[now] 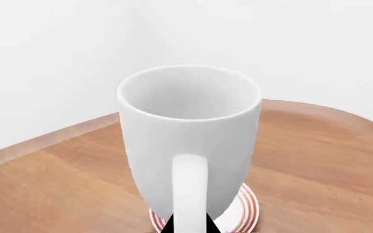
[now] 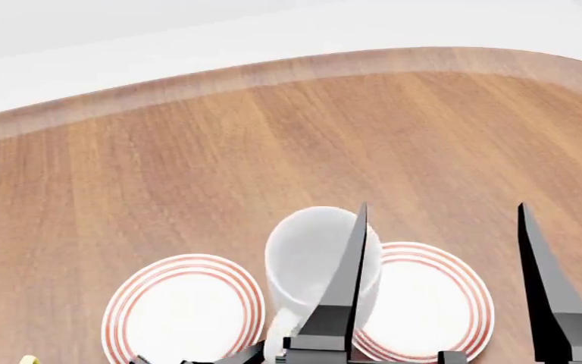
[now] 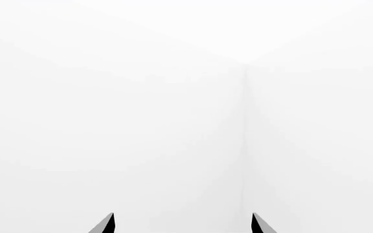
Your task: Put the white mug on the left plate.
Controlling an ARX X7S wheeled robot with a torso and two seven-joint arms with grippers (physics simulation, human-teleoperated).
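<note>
The white mug (image 2: 317, 254) is tall and plain, and in the head view it sits between the two red-ringed plates, covering the left edge of the right one. The left plate (image 2: 183, 311) lies bare beside it. My left gripper (image 1: 190, 226) is shut on the mug's loop handle (image 1: 190, 189), with a black fingertip on each side. Part of a red-ringed plate (image 1: 245, 213) shows under the mug's base; which plate it is I cannot tell. My right gripper (image 2: 442, 206) stands open with fingers pointing up over the right plate (image 2: 427, 299), holding nothing.
The wooden table (image 2: 270, 144) curves away to a rounded far edge, with white wall behind it. A small yellow bit (image 2: 28, 359) shows at the lower left corner of the head view. The right wrist view shows only white wall.
</note>
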